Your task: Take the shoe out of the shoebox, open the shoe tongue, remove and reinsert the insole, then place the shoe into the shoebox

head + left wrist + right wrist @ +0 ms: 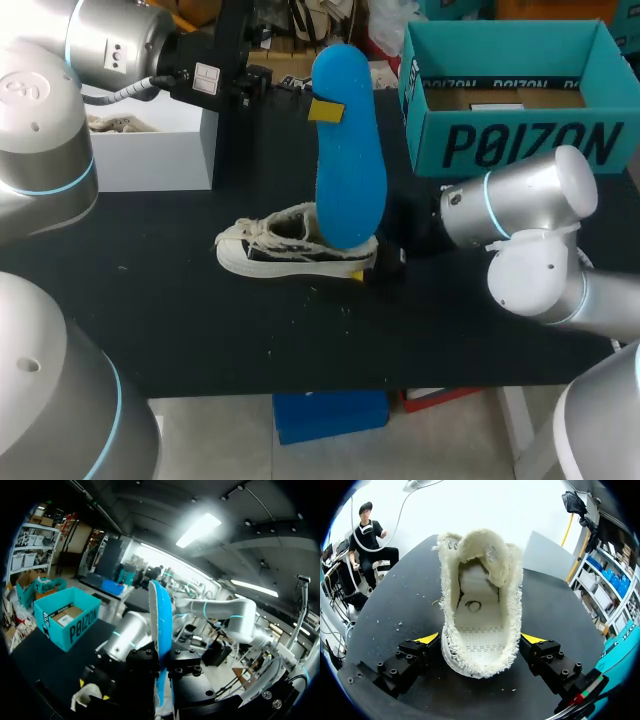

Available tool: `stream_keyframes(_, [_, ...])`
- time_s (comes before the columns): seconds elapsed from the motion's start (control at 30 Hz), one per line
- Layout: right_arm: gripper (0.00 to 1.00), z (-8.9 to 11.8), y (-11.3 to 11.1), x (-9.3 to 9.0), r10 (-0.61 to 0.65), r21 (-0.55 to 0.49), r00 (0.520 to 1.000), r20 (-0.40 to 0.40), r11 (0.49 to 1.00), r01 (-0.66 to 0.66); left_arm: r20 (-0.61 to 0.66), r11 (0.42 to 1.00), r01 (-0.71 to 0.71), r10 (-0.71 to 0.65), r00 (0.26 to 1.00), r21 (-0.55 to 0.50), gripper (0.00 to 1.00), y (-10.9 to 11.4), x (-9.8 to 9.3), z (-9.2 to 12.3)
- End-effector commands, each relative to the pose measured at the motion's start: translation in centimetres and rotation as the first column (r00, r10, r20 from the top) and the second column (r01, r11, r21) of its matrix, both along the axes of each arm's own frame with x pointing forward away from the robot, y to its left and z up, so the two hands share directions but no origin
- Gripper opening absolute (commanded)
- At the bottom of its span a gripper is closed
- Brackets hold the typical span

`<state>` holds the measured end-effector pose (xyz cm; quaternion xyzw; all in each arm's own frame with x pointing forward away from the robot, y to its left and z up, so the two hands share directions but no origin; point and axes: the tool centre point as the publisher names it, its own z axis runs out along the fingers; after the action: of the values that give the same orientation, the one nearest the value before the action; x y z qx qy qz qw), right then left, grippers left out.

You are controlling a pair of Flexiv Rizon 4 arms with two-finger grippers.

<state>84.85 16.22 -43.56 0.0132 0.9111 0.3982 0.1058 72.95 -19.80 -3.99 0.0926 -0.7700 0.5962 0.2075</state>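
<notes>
The left hand (325, 110) is clamped on the blue insole (350, 170) near its upper end and holds it upright over the shoe (290, 245). Held that high, the long lower end has leverage. If it meets the collar or the tongue at an angle it could pivot between the fingers, buckle, or slip free. It could also push the tongue down into the opening and jam there instead of sliding toward the toe.

The shoe lies on its sole on the black bench (200, 330), with the right hand (480, 642) closed on the heel from both sides. That grip looks shallow, on soft frayed fabric. A hard downward push from the insole might tip the toe up or pull the heel out of the fingers.

The teal shoebox (520, 145) stands well apart at the far right, out of the way for now.

From above, the insole covers the shoe's opening, so I cannot tell whether its lower end touches the shoe or hangs clear. The right wrist view shows a pale interior with no blue in it. In the left wrist view the insole appears only edge-on and the right hand's yellow tips show at the bottom left. The shoe and the insole cover part of the right hand from above.
</notes>
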Motion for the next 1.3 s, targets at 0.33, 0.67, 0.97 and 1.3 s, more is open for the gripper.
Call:
stream_keyframes(0.33, [1.00, 4.5, -2.1, 0.8, 0.189, -0.141, 0.979, -0.075, 0.970, -0.198, 0.001, 1.000, -0.003, 0.003, 1.000, -0.001, 0.00, -0.1, -0.1, -0.1])
stream_keyframes(0.67, [1.00, 6.9, -2.4, 2.1, 0.123, -0.408, 0.982, -0.144, 0.897, -0.172, 0.001, 1.000, -0.003, 0.003, 1.000, -0.001, 0.00, -0.1, -0.1, -0.1])
stream_keyframes(0.97, [1.00, 8.3, -1.5, 3.3, 0.069, -0.558, 0.989, -0.129, 0.819, -0.130, 0.001, 1.000, -0.003, 0.003, 1.000, -0.001, 0.00, -0.1, -0.1, -0.1])
stream_keyframes(1.3, [1.00, 7.9, 0.6, 4.3, 0.075, -0.629, 0.987, -0.144, 0.763, -0.150, 0.001, 1.000, -0.003, 0.003, 1.000, -0.001, 0.00, -0.1, -0.1, -0.1])
